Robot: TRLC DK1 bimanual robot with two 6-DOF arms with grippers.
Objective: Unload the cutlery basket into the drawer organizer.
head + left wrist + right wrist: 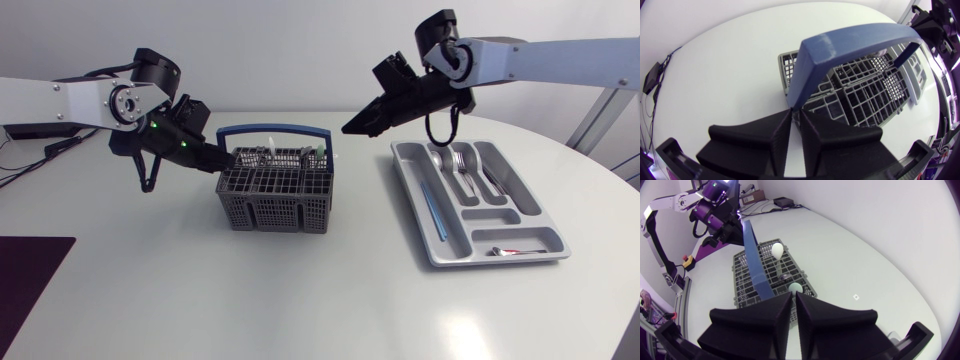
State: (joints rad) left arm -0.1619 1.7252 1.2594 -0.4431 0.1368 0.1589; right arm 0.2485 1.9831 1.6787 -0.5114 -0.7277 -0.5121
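- On the surface (200, 290), near its middle in the head view, we see the grey cutlery basket (272, 192) standing upright, its blue handle (275, 129) arching over the top.
- We see the left end effector (226, 158) at the basket's left rim. In the left wrist view, its fingers (755, 137) lie together, only a thin slit between them, closed on the basket's rim at the handle's foot.
- We see the right end effector (352, 127) hanging above the surface between the basket and the drawer organizer (497, 216), touching neither. Its fingers (757, 317) are likewise pressed together and hold nothing.
- From the right wrist view we make out two pale spoons (777, 250) standing in the basket, beside the handle.
- We find the organizer well to the right of the basket. Spoons and forks (455, 165) lie in its upper compartments, and a thin blue piece (432, 207) lies in the long one.
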